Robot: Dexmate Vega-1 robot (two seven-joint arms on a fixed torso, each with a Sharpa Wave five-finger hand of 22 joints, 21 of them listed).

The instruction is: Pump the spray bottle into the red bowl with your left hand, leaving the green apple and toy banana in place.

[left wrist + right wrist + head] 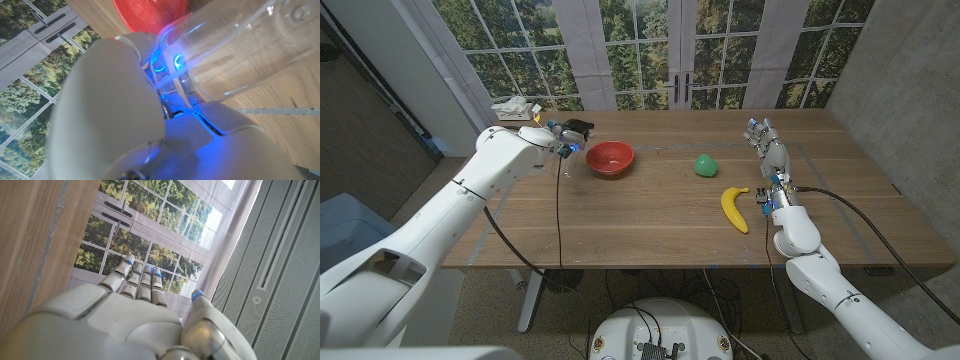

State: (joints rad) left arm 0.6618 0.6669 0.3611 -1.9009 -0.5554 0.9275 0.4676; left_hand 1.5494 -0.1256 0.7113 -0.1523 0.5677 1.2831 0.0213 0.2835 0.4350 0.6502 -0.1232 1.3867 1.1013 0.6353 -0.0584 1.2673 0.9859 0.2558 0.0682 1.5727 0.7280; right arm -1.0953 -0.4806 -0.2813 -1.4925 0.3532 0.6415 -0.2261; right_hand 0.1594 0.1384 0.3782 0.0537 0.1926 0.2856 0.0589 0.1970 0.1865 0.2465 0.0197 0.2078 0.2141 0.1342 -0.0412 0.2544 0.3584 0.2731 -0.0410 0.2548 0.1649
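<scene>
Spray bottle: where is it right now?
In the head view the spray bottle sits in the left hand on the table's left side, just left of the red bowl.

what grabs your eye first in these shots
The red bowl stands out at the table's far left, with the left hand holding a clear spray bottle right beside it. To the right lie a green apple and a yellow toy banana, near the right hand.

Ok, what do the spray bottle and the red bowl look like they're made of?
Spray bottle: clear, glossy, probably plastic; the wood grain shows straight through its wall in the left wrist view. Red bowl: opaque, smooth, likely plastic, with an even colour and a soft sheen; ceramic can't be ruled out.
</scene>
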